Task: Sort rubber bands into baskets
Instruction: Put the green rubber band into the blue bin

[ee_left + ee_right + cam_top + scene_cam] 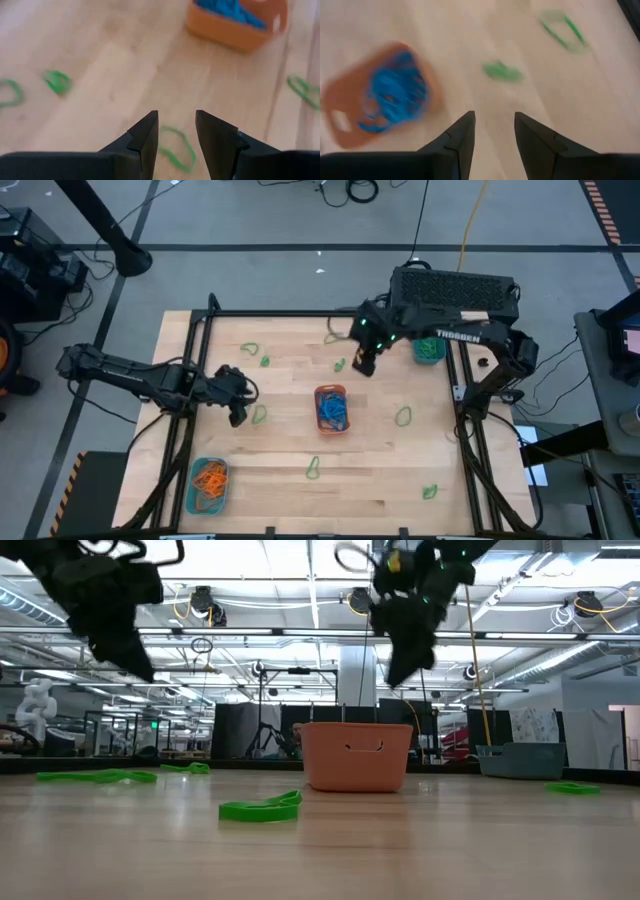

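We see the left end effector (238, 417) hovering apart and empty over a green band (260, 415); the right end effector (364, 366) hangs apart near another band (340, 365). Orange basket (332, 409) sits mid-worktop (280, 480).

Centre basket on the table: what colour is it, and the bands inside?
Orange basket holding blue rubber bands; clearest in the high view.

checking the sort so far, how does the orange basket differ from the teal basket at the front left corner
The orange basket sits mid-table and holds blue rubber bands; the teal basket sits at the front-left corner and holds orange rubber bands. Both are small rounded-rectangle trays, each holding one colour.
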